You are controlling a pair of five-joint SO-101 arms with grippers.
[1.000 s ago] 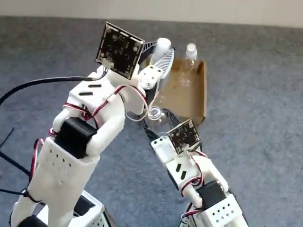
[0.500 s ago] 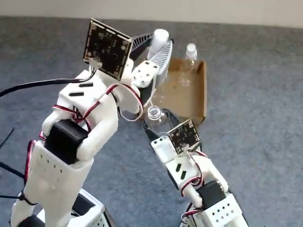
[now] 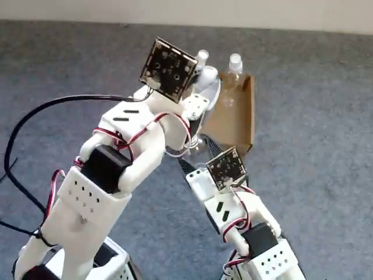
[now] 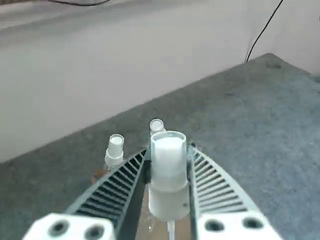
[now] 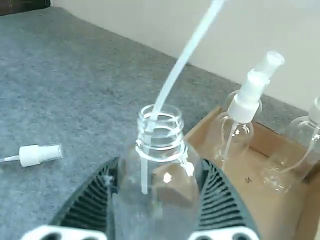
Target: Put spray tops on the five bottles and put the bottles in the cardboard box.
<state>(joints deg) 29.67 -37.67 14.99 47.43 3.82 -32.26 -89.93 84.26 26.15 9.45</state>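
From above, the left arm's white shell partly hides the right gripper's jaws beside the brown cardboard box (image 3: 233, 119).

At the left wrist, the left gripper (image 4: 168, 150) has its ribbed black jaws pinched on a white cylindrical spray top (image 4: 169, 172).

At the right wrist, the right gripper (image 5: 160, 167) clamps a clear plastic bottle (image 5: 157, 187) upright near the box. The top's thin tube (image 5: 185, 55) dips into its threaded neck.

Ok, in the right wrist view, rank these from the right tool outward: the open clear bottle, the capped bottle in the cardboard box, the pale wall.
1. Open clear plastic bottle: gripped between the right tool's fingers.
2. Capped clear bottle with white spray top: in the brown cardboard box ahead.
3. Pale wall: behind the box, farthest.
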